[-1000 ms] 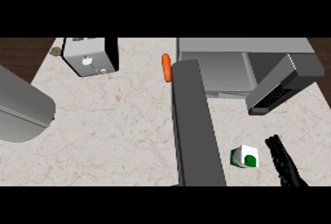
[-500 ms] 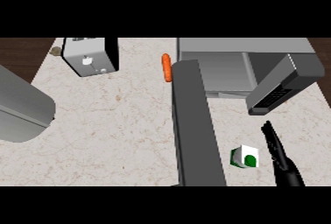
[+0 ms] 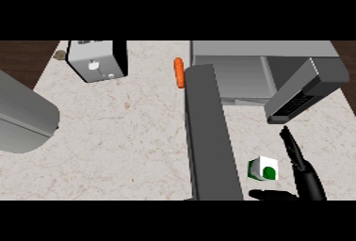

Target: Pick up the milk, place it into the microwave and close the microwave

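Observation:
The milk (image 3: 262, 169) is a small white carton with a green mark, standing on the counter at the lower right. My right hand (image 3: 306, 181) comes up from the lower edge just right of it, open. Its straight fingers (image 3: 290, 146) point past the carton toward the microwave, and the thumb (image 3: 270, 194) lies below the carton. No finger curls round the milk. The grey microwave (image 3: 236, 75) stands at the top right with its cavity showing. Its door (image 3: 306, 94) is swung out at the left. My left hand does not show.
The microwave door, a long dark grey bar (image 3: 208, 141), runs down the middle, just left of the milk. An orange carrot (image 3: 179, 73) lies at its far end. A toaster (image 3: 97, 61) stands at the top left. A big rounded grey shape (image 3: 21, 117) fills the left edge.
My right hand has slid forward along the milk's right side, its fingertips nearing the microwave's keypad panel, and the thumb now shows below the carton. The milk has not moved.

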